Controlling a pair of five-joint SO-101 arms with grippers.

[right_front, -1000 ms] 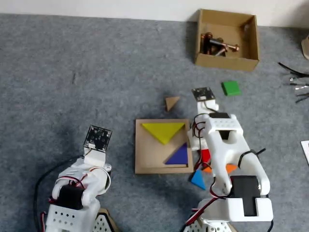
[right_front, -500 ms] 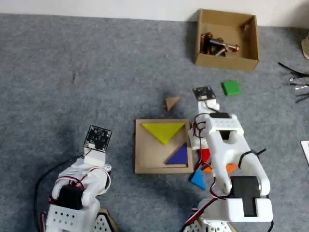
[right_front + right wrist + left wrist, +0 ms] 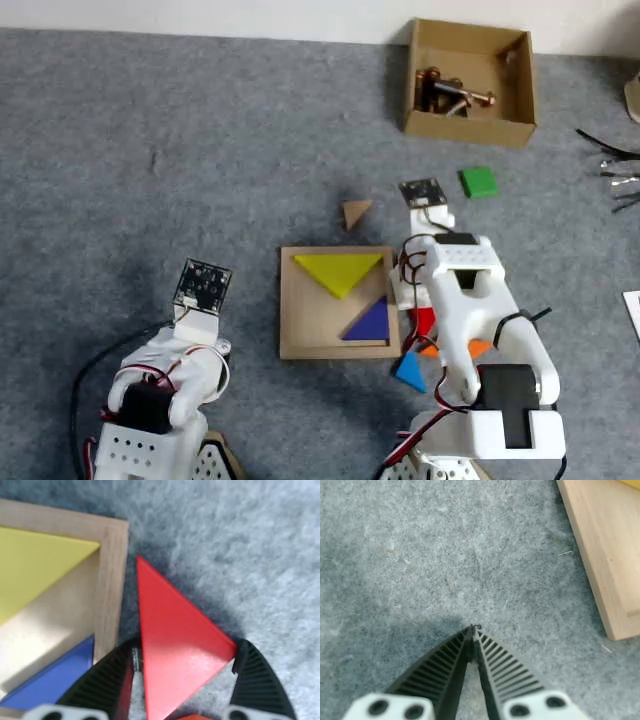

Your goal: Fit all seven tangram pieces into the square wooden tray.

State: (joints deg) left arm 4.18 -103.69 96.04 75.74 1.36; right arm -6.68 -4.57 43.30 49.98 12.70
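Note:
The square wooden tray holds a yellow triangle and a dark blue triangle. Just outside its right rim lies a red triangle. My right gripper is shut on it, a finger against each side. My right arm covers most of the red triangle from above. A light blue triangle and an orange piece lie beside that arm. A green square and a brown triangle lie farther back. My left gripper is shut over bare carpet near the tray.
A cardboard box with metal parts stands at the back right. Cables lie at the right edge. Grey carpet stretches open to the left and behind the tray.

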